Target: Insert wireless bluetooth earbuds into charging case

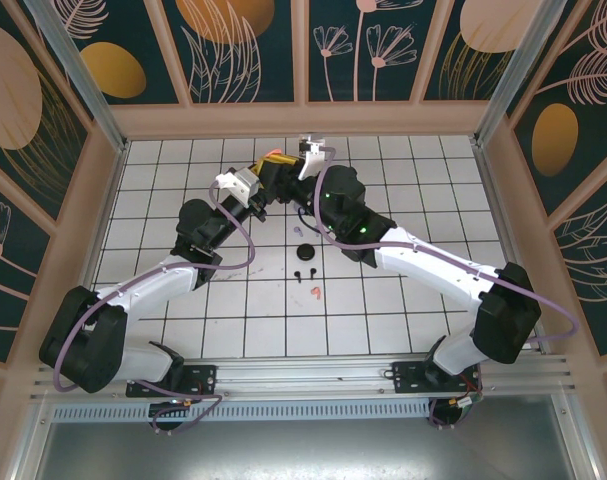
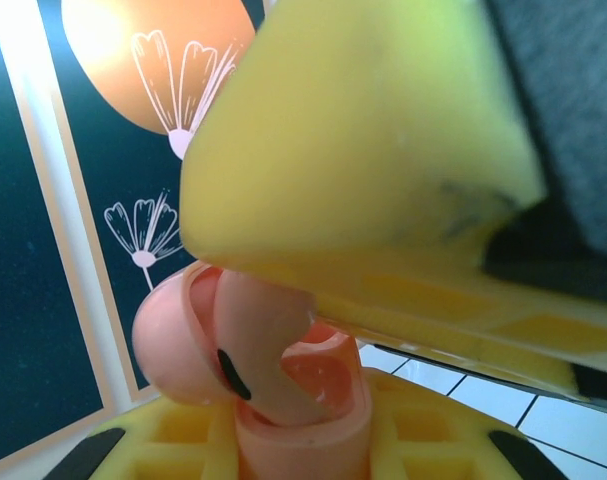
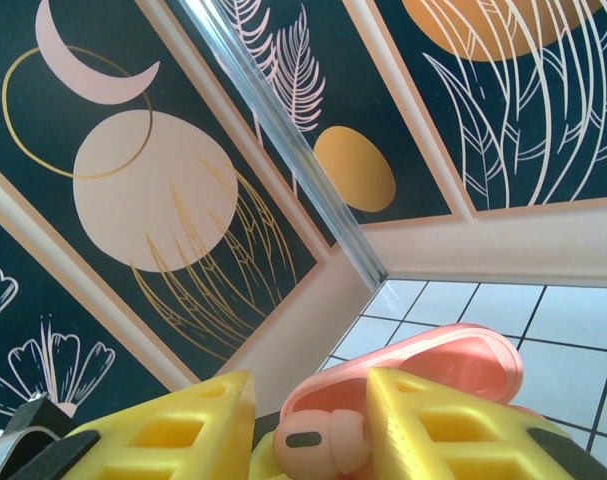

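Fingers of the left claw [image 2: 303,452] are clamped together on the base of the open salmon case [image 2: 305,425], one yellow finger on each side of it. The case is held off the table. Its lid [image 2: 168,335] is swung back to the left in the left wrist view. A salmon earbud [image 2: 263,345] stands tilted in the mouth of the case, with a dark oval spot on its side. Just above it hangs one broad yellow finger [image 2: 363,150] of the right claw, close to the earbud, though I cannot tell if the two touch.

In the right wrist view, the right claw [image 3: 313,432] has its two fingers standing apart. The earbud sits in the gap between them, in front of the raised lid. A dark slit shows between the earbud and the left-hand finger. On the other side it lies right against the finger's edge, and contact there cannot be judged.

From the top camera, both arms meet over the far middle of the white tiled table [image 1: 403,320]. On the tiles nearer the arm bases lie a second salmon earbud [image 1: 315,291], small black pieces [image 1: 305,252] and a lavender piece [image 1: 300,230], all too small to make out further.
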{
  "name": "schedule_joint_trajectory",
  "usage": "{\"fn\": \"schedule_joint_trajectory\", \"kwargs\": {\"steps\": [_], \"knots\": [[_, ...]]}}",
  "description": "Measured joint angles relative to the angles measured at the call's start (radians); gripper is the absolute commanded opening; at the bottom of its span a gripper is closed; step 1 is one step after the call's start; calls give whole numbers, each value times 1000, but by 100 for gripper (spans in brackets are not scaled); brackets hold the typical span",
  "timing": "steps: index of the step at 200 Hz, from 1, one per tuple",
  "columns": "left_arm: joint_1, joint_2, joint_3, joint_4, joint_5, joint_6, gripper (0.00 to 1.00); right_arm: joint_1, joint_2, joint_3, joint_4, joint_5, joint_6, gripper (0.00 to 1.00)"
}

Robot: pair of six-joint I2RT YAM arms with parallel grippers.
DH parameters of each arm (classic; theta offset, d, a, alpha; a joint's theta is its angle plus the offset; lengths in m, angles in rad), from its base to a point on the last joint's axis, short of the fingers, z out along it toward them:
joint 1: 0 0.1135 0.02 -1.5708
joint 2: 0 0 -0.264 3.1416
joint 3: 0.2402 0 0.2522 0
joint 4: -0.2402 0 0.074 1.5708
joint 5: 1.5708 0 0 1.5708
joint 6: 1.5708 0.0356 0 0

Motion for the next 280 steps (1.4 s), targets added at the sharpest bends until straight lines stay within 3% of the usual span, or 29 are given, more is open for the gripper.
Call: {"fn": "schedule_joint_trajectory", "kwargs": {"steps": [150, 197, 280], "knots": [[0, 0, 0, -29, -12, -7, 0, -39, 8, 1, 1, -44, 87, 47], [0, 0, 0, -21, -10, -7, 0, -53, -2, -2, -5, -44, 103, 60], [-1, -105, -121, 95, -87, -15, 0, -144, -268, -32, -359, -12, 141, 64]]}}
